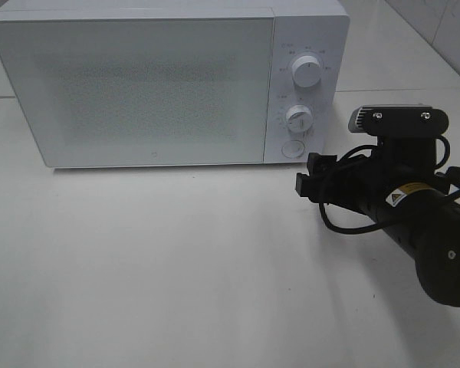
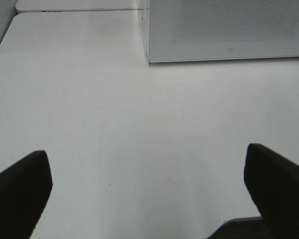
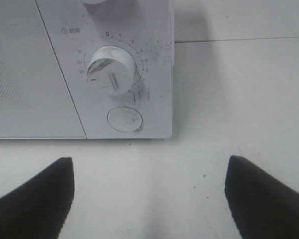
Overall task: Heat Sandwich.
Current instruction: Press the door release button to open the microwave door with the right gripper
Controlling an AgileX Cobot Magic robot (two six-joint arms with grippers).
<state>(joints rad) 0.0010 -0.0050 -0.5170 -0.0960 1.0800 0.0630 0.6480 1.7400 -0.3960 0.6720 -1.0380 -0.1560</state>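
**Exterior high view.** One microwave (image 1: 169, 80) stands at the back of the table (image 1: 176, 268) with its door shut. Its control panel carries two knobs, an upper knob (image 1: 306, 73) and a lower knob (image 1: 298, 117), and one round button (image 1: 292, 148) beneath them. One arm shows, with the right gripper (image 1: 310, 175) just in front of the microwave's panel corner, close to the button. Its jaws are spread and hold nothing. The sandwich count is zero. It is not on the table, and the frosted door hides whether it sits inside. The main risk follows from that: running the microwave with nothing in it.

**Left wrist view.** Two dark fingers of the left gripper (image 2: 148, 199) stand wide apart over bare table, with nothing between them. It is in front of the microwave and toward its left front corner. No sandwich shows here either. If the door is hinged on that side, it could swing out and strike this arm.

**Right wrist view.** Two fingers of the right gripper frame the panel from just in front of the microwave. One full knob, the lower one with numbers round it, sits above the one button. Only the bottom edge of the upper knob shows. A push that lands off-centre could slip onto the lower knob and turn it. A hard push could shove the microwave backward.
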